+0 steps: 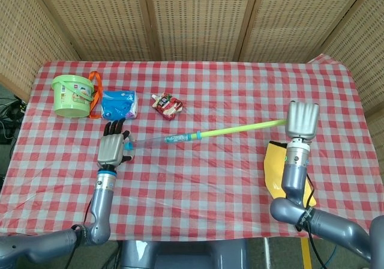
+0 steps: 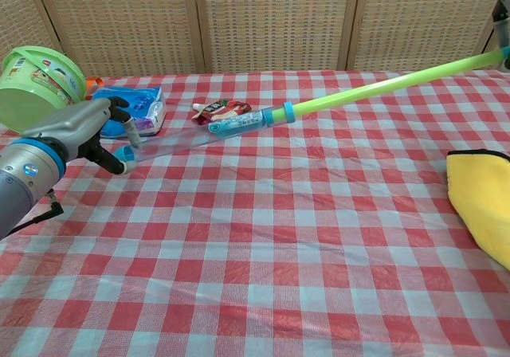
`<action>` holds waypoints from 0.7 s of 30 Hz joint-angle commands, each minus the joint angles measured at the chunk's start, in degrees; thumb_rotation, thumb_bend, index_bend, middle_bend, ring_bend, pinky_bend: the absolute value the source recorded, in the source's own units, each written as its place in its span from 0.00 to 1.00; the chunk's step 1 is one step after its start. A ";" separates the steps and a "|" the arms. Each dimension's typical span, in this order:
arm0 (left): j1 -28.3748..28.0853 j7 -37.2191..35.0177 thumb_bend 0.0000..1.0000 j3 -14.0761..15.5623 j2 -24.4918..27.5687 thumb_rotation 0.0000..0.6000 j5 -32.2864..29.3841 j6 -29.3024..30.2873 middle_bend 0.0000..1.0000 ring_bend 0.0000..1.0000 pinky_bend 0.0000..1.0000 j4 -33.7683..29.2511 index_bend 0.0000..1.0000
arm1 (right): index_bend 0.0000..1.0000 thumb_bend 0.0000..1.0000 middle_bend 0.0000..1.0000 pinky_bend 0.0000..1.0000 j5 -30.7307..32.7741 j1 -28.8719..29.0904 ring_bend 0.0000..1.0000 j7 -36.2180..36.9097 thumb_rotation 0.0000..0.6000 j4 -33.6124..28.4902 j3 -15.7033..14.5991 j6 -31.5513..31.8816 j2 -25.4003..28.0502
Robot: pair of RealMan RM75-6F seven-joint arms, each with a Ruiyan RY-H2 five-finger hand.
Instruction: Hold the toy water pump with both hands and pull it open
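Pump (image 1: pixel 198 136) stretched above the table (image 1: pixel 198 179) — left hand (image 1: pixel 113 150) clamped on the clear barrel end, right hand (image 1: pixel 302 120) gripping the green rod. Further pull risks the rod popping out.

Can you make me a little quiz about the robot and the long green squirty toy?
1. True or false: the pump lies flat on the table.
2. What colour is the cloth near the right hand?
3. What holds the pump's clear end? A) left hand B) bucket C) nothing

Key: 1 false, both hands hold it up. 2 yellow. 3 A.
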 commanded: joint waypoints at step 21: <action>0.21 3.62 0.19 2.17 7.24 1.00 -2.09 -6.82 0.00 0.00 0.00 -5.36 0.00 | 0.35 0.30 0.66 0.45 9.42 -0.73 0.65 -9.59 1.00 -3.39 -0.37 -0.12 3.60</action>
